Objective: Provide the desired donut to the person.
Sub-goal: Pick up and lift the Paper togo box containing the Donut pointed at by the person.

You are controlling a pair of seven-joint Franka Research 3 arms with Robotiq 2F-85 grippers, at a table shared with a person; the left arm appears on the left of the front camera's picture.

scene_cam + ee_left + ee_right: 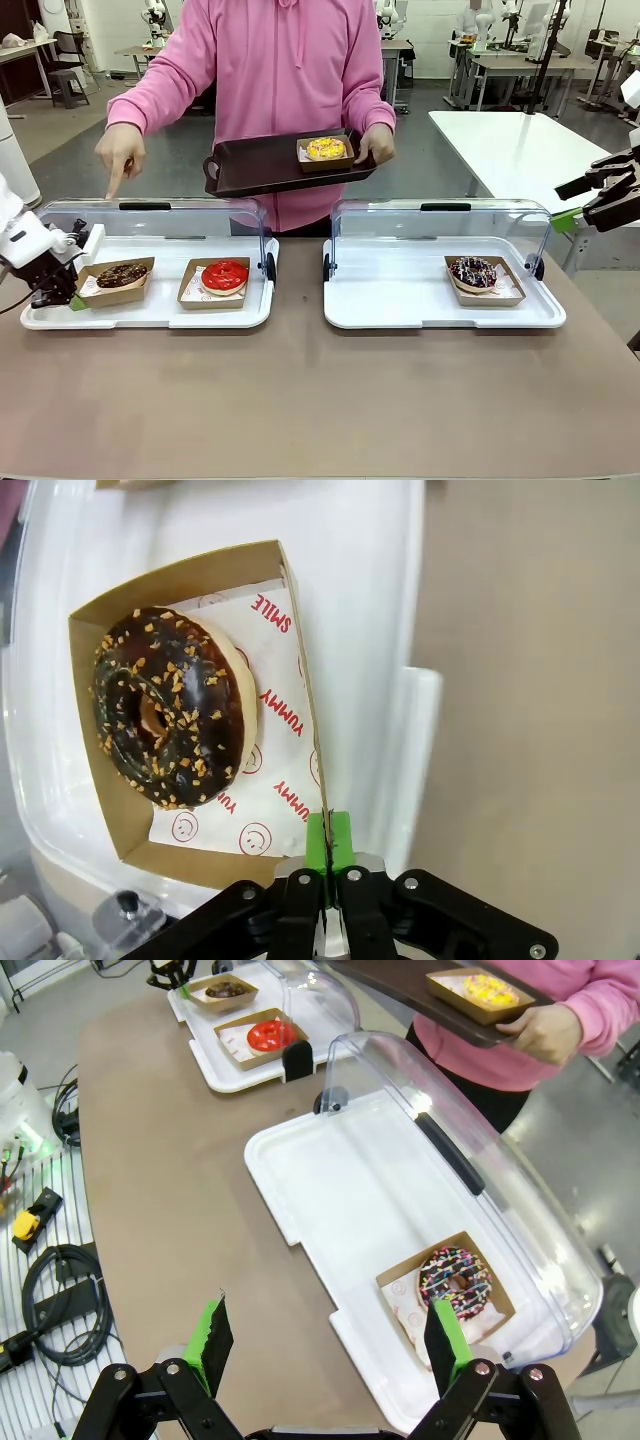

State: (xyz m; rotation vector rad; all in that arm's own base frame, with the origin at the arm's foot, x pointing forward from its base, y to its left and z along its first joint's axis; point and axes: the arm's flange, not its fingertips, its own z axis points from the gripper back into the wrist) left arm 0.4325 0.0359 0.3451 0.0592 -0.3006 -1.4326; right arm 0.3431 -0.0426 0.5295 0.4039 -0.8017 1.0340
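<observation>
The left gripper [326, 880] is closed on the thin side wall of the cardboard box [293, 630], pinched at the wall's near end. The chocolate donut [168, 708], studded with nut crumbs, is held in that box at two o'clock from the pads. The box is judged light and floppy and the glaze soft and sticky, so the card wall is the right place to grip, and the box should be kept level. The box sits in the white tray [150, 316], with a red-glazed donut [224, 275] at three o'clock. The pointing hand [120, 152] of the person [285, 70] hangs at twelve o'clock; a dark serving tray [255, 165] holding a yellow donut [326, 148] is offered. The right gripper [328, 1345] is spread wide and empty.
</observation>
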